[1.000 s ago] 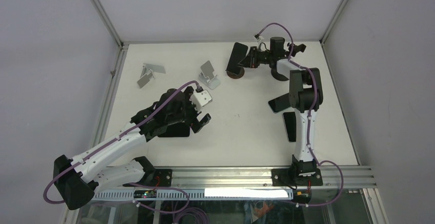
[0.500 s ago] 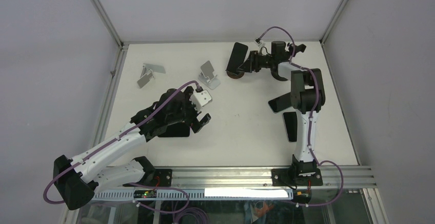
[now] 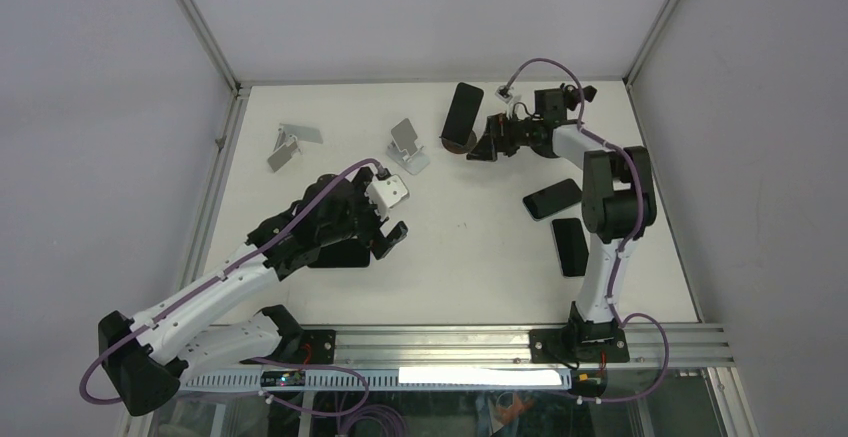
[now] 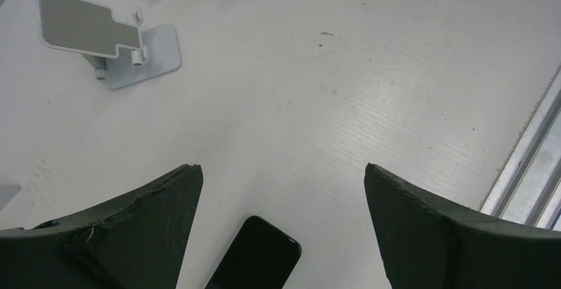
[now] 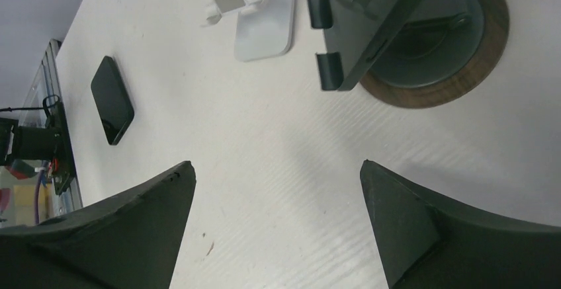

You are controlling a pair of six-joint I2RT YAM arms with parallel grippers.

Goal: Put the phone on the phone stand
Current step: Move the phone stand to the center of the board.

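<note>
Seems the release step: with phone (image 3: 462, 115) propped on the stand (image 5: 423, 57) far on the counter (image 3: 480, 257), and right tool (image 5: 276, 165) and left tool (image 4: 283, 168) both wide open and empty, pull right tool back without nudging.

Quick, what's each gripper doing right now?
Left gripper: open, holding nothing.
Right gripper: open, holding nothing.

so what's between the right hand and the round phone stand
bare table separates the right hand from the round phone stand, per right wrist view
</note>
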